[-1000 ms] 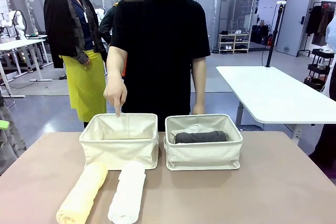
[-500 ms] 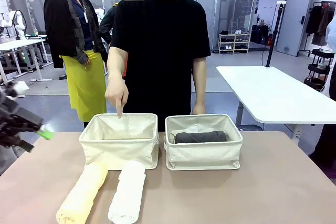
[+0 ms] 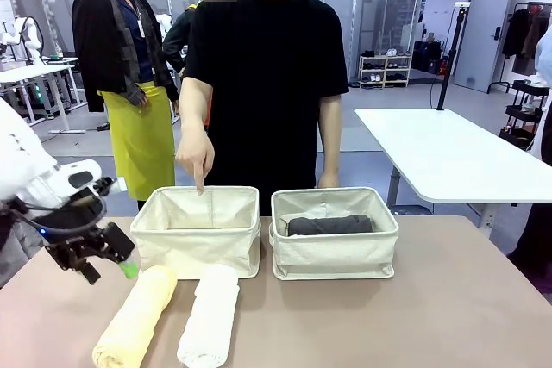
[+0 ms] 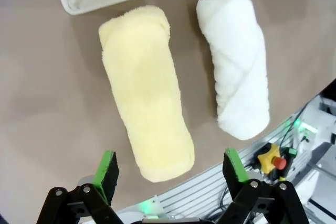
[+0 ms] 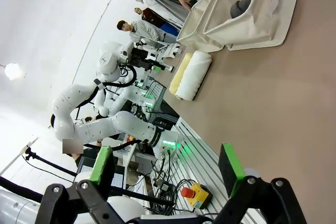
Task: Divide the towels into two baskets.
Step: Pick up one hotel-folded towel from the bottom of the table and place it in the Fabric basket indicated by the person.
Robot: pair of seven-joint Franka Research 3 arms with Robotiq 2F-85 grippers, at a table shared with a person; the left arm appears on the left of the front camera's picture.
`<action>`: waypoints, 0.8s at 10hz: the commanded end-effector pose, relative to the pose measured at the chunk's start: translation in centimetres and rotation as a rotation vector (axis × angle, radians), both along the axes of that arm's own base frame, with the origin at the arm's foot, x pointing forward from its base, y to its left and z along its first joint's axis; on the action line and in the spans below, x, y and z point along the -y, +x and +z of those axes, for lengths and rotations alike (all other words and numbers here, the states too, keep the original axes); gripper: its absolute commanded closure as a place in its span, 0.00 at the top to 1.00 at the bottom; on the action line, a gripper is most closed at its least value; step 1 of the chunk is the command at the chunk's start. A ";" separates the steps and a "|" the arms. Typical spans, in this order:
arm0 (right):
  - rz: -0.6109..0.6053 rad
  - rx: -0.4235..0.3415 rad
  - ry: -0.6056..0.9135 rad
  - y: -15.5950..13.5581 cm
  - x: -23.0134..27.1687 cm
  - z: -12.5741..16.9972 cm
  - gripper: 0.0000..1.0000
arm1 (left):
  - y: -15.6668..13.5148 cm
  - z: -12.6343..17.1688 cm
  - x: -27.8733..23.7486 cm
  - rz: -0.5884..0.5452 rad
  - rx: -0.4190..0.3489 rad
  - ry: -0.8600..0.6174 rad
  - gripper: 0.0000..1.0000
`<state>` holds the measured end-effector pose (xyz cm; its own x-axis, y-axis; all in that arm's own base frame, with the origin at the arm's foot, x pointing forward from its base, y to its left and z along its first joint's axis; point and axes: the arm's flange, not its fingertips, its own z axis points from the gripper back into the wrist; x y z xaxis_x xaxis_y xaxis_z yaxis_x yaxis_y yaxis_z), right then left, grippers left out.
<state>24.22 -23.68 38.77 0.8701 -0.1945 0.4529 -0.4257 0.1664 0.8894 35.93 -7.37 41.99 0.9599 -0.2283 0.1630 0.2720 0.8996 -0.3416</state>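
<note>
A pale yellow towel [image 3: 134, 316] and a white towel [image 3: 210, 316] lie rolled side by side on the table in front of the left basket [image 3: 197, 234]. The right basket [image 3: 335, 252] holds a dark grey towel [image 3: 329, 225]. My left gripper [image 3: 110, 268] hangs open just left of the yellow towel's far end. In the left wrist view its fingers straddle air above the near end of the yellow towel [image 4: 144, 87], with the white towel [image 4: 236, 61] beside it. My right gripper [image 5: 168, 163] is open and holds nothing, far from both baskets [image 5: 252, 14].
A person stands behind the baskets, one hand [image 3: 197, 157] pointing down into the left basket. The brown tabletop [image 3: 431, 325] is bare at the right. A white table [image 3: 440, 152] stands beyond.
My left arm has come in from the left edge and moved down toward the yellow towel. Towels, baskets and the pointing hand have stayed put.
</note>
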 end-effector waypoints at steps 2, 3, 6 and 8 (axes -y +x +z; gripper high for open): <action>-0.002 -0.003 0.005 -0.4 -0.1 0.4 1.00 | -6.8 -7.4 0.6 0.018 0.012 0.044 1.00; -0.002 -0.003 0.005 -0.4 -0.1 0.4 1.00 | -7.0 -8.5 1.0 0.006 -0.003 0.070 1.00; -0.002 -0.003 0.005 -0.4 -0.1 0.4 1.00 | -6.9 -10.7 1.5 -0.038 0.027 0.115 1.00; -0.002 -0.003 0.005 -0.4 -0.1 0.4 1.00 | -6.8 -12.0 1.6 -0.037 0.036 0.173 1.00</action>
